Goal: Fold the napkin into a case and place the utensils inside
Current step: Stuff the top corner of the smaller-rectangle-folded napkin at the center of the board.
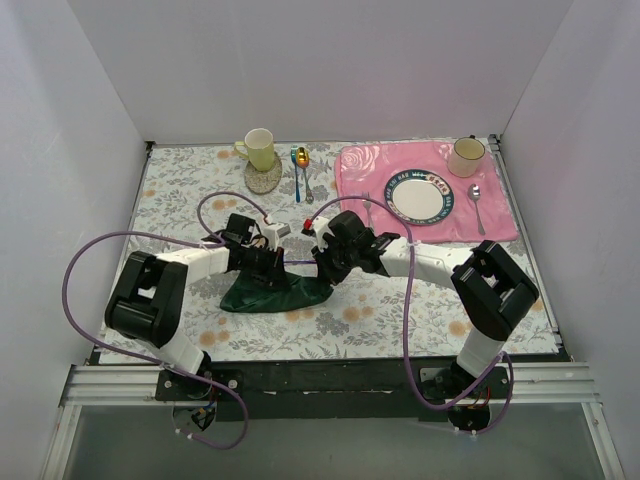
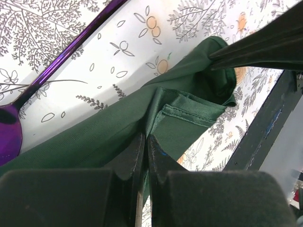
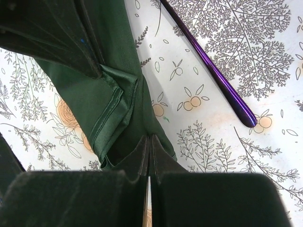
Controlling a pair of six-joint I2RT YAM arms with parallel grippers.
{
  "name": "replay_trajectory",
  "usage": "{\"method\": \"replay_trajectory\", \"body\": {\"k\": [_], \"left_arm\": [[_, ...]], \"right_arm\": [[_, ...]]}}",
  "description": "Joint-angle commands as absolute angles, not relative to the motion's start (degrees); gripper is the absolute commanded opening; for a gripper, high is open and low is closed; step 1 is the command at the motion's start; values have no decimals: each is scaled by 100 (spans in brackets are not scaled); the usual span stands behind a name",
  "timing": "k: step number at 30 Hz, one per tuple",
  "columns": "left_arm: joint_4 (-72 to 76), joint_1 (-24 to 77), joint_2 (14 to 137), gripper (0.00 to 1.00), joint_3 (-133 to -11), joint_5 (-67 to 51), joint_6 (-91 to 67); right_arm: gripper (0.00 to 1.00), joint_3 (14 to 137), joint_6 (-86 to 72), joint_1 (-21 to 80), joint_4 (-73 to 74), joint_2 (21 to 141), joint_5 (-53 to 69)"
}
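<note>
The dark green napkin (image 1: 275,296) lies bunched on the flowered tablecloth, lifted along its top edge between both grippers. My left gripper (image 1: 262,264) is shut on a fold of the napkin (image 2: 94,137), as the left wrist view (image 2: 146,140) shows. My right gripper (image 1: 326,268) is shut on another fold (image 3: 118,104), as the right wrist view (image 3: 150,140) shows. The two grippers are close together. A purple spoon (image 2: 9,130) lies on the table beside the cloth. A purple handle (image 3: 213,75) lies just beyond the napkin. In the top view the purple utensils are partly hidden by the arms.
A pink rose placemat (image 1: 500,215) at back right holds a plate (image 1: 418,195), a cream mug (image 1: 466,155), a silver spoon (image 1: 477,205) and a silver fork (image 1: 368,206). A yellow-green mug (image 1: 260,148) and blue and gold spoons (image 1: 298,168) stand at back centre. White walls enclose the table.
</note>
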State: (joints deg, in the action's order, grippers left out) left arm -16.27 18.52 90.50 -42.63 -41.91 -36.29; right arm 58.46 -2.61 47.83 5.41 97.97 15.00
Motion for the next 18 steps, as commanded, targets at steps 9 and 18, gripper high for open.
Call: {"method": "replay_trajectory", "body": {"k": [9,18], "left_arm": [[-1820,2206,9228,0,-4816,-4280,-3823],[-1793,2268,9721,0,-5054,-4315,-4271]], "right_arm": [[1,6170,-88,4755,299,9861,1626],[1,6117,-18,4764,237,9809,1661]]}}
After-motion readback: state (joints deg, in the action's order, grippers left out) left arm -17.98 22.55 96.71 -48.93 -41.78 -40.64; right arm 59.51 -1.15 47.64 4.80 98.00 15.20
